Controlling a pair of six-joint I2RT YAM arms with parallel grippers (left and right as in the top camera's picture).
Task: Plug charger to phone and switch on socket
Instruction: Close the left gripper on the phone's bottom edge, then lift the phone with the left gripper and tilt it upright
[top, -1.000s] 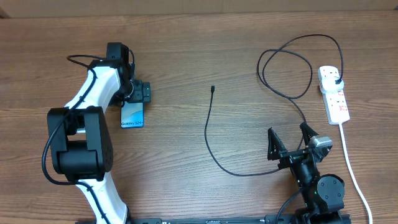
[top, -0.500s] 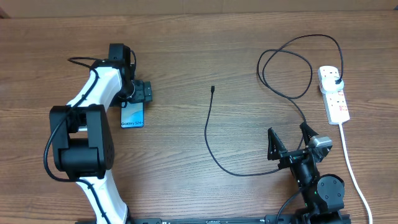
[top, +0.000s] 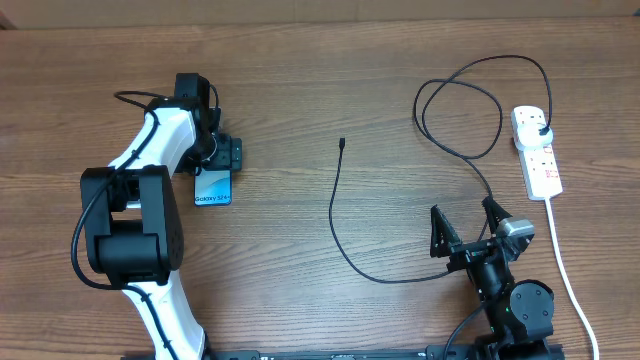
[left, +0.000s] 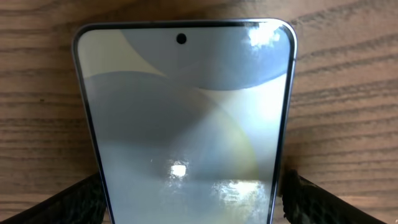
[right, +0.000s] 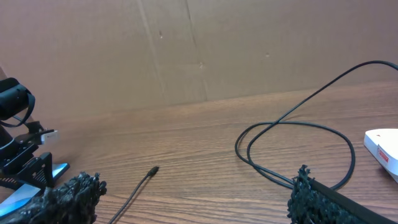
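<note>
Phone (top: 213, 187), where is it?
— Flat on the wood-grain table (top: 300, 80), at the left side, screen up. It is a slim rectangle with round corners; the glass is glossy, with bright glare spots.
And the left gripper (top: 219, 157)?
— Its jaws are wide, over the phone's far end. The rough black fingers (left: 65, 202) stand one at each long edge, very near. On one side a thin strip of wood shows between, so I see no grip.
The right gripper (top: 465, 228)?
— Fully spread, empty, near the charger (top: 335, 215), a thin black cable lying in curves. Its plug sits in the white oblong socket (top: 537, 152) at the right.
</note>
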